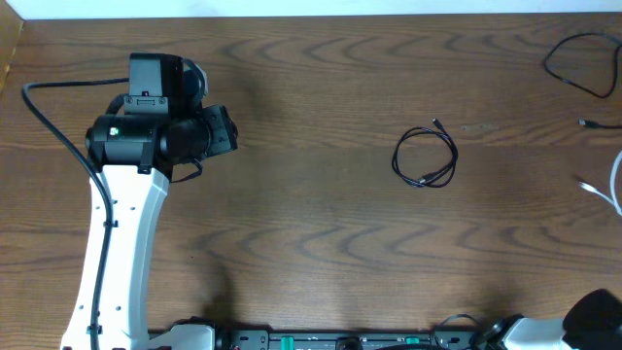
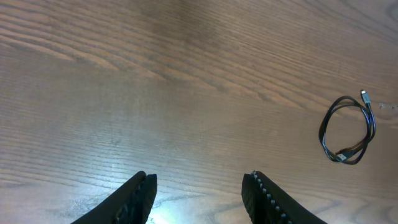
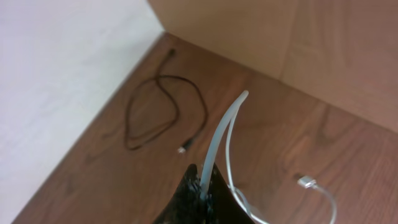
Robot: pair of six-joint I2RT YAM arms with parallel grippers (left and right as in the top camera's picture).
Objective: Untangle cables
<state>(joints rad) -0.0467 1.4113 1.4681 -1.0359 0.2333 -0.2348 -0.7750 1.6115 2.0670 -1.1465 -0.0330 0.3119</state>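
Observation:
A small black cable coil (image 1: 425, 157) lies on the table right of centre; it also shows in the left wrist view (image 2: 347, 130) at the far right. My left gripper (image 2: 199, 193) is open and empty over bare wood, well left of that coil. My right gripper (image 3: 204, 186) is shut on a white cable (image 3: 221, 134), which rises from the jaws and loops down to a plug (image 3: 306, 182). A loose black cable (image 3: 163, 112) lies near the table's far corner; overhead it sits at top right (image 1: 581, 66). White cable bits (image 1: 604, 190) show at the right edge.
The table (image 1: 311, 243) is dark wood. A wooden wall (image 3: 280, 43) borders it beyond the right gripper, and a white wall stands along another table edge. The left arm (image 1: 121, 233) stands at the left. The right arm base (image 1: 583, 326) shows at bottom right.

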